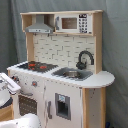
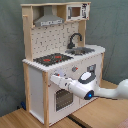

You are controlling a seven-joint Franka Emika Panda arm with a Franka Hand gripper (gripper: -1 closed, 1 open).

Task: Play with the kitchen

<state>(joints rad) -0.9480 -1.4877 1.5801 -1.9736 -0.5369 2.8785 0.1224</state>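
Observation:
The kitchen (image 1: 93,105) (image 2: 34,85) is a tall white and light-wood toy, standing upright in both exterior views. It has a black-red hob (image 1: 34,65) (image 2: 52,59), a grey sink (image 1: 72,74) (image 2: 84,50), a black tap (image 1: 85,59) (image 2: 75,39) and a grey hood (image 1: 40,25) (image 2: 48,19). In the second exterior view my gripper (image 2: 54,78) is at the front panel just above the windowed oven door (image 2: 62,98), left of a knob (image 2: 75,69). In the first exterior view the gripper (image 1: 6,83) shows at the left edge, beside the kitchen's front.
A toy microwave (image 1: 75,22) (image 2: 77,11) sits on the top shelf. My white arm (image 2: 107,92) reaches in from the second exterior view's right, across the lower cupboard. Wooden boards (image 2: 30,117) lie under the kitchen. A grey curtain (image 1: 115,45) hangs behind.

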